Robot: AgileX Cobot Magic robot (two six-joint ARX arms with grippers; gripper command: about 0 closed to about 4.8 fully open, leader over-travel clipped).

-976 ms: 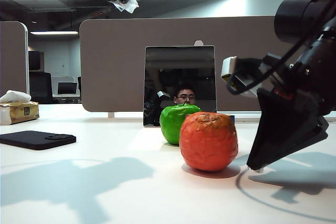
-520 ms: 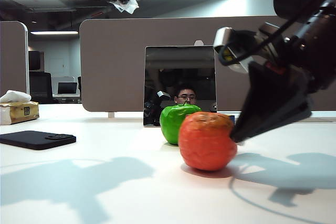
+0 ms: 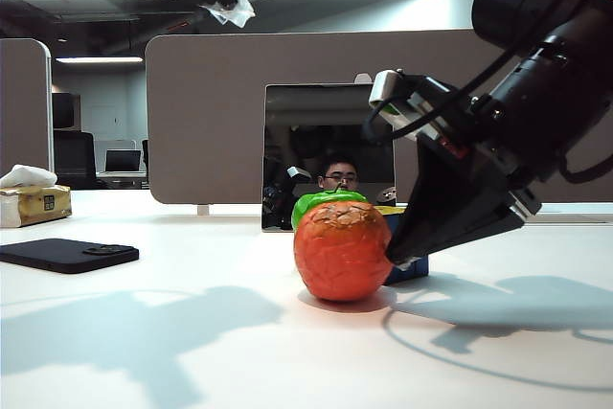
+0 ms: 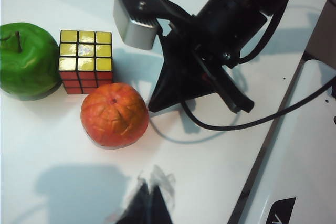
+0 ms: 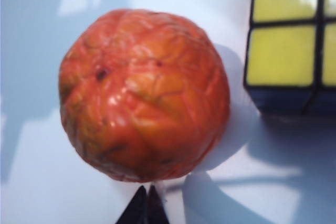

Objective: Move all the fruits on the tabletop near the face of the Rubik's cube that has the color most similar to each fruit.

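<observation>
While my left gripper (image 4: 148, 204) hangs high above the desk (image 4: 63, 182), its fingers pressed together on nothing, the scene below runs from left to right. Farthest left sits the green apple (image 4: 27, 60), glossy and dimpled, with a brown stem, close beside the Rubik's cube (image 4: 85, 61). That cube shows a yellow top face, a red-orange side and black edges. Just in front of the red-orange face rests the orange fruit (image 4: 114, 115), round, wrinkled and shiny, larger than the cube and close to it. To the right of it, my right gripper (image 3: 397, 258) reaches down low to the desk, its black fingers (image 5: 144, 209) pressed together in a point right at the fruit's side. Whether the tips actually touch the skin I cannot tell.
</observation>
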